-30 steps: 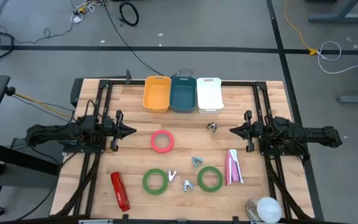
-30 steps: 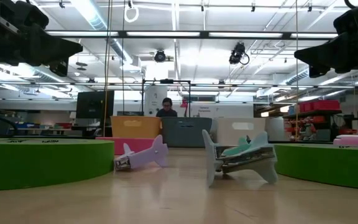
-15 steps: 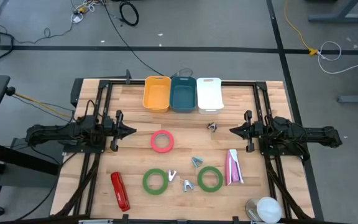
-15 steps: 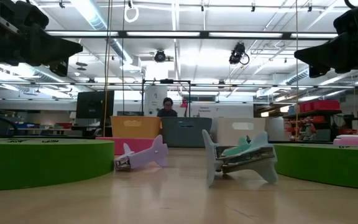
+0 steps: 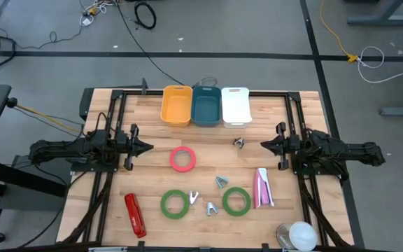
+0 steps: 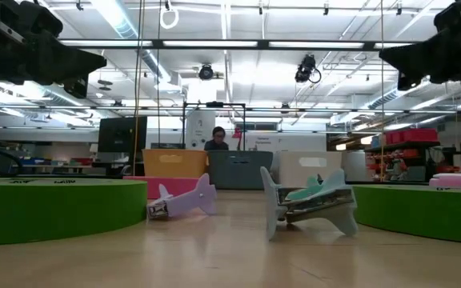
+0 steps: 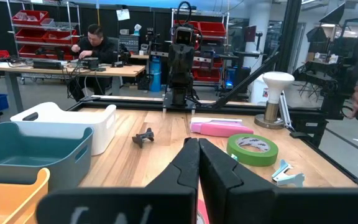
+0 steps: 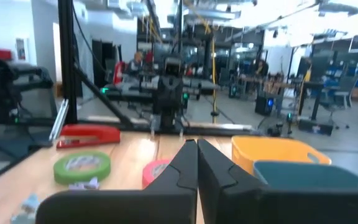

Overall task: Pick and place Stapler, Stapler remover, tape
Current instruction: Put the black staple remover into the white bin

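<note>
Pinkish-red tape (image 5: pixel 182 159) lies between the left jaws (image 5: pixel 150 148) and right jaws (image 5: pixel 263 146), both closed, empty.

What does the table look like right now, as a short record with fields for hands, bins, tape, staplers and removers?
left hand: shut, empty, raised over the table's left side
right hand: shut, empty, raised over the table's right side
bins: orange bin, teal bin, white bin, side by side at the far edge
tape: pinkish-red roll mid-table; left green roll and right green roll nearer the front
staplers: red stapler front left; pink stapler front right
staple removers: one near the white bin; three between the green rolls
</note>
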`<state>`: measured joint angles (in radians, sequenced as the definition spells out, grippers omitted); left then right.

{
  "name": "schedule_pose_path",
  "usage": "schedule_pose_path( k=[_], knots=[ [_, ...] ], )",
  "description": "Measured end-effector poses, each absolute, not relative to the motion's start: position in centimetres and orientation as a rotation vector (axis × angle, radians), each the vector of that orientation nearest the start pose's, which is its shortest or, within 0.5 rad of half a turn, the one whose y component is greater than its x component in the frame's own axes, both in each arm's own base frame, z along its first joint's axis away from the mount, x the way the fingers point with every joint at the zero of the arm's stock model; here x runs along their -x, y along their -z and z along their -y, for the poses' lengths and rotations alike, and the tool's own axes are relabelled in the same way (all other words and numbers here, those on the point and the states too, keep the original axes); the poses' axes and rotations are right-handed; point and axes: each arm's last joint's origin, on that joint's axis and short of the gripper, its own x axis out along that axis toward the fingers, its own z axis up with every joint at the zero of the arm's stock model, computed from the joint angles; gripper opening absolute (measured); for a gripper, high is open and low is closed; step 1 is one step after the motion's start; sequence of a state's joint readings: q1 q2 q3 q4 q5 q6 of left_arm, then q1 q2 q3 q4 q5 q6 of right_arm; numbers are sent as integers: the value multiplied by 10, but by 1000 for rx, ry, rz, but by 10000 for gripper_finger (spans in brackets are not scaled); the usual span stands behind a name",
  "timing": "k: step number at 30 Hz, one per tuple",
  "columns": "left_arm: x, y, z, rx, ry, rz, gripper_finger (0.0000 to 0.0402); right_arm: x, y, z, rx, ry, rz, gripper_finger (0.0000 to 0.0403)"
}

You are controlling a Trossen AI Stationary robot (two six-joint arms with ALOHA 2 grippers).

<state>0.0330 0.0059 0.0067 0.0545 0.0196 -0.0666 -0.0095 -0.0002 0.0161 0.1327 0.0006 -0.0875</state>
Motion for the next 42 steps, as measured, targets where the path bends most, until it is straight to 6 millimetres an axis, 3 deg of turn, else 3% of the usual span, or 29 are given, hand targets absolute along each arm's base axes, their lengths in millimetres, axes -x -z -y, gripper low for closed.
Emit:
schedule_pose_path(
  k=[11, 24, 32, 42],
  knots=[
    [-97, -171, -3, 65, -12, 56, 10, -90, -202, 4, -158, 79, 373, 2],
    [-97, -171, -3, 65, -12, 56, 10, -81, -227, 4, -195, 59, 521, 2],
    [-97, -171, -3, 65, -12, 55, 10, -72, -264, 4, -195, 58, 540, 2],
    [-97, -171, -3, 65, -12, 56, 10, -70, -331, 3, -193, 63, 476, 2]
  ],
)
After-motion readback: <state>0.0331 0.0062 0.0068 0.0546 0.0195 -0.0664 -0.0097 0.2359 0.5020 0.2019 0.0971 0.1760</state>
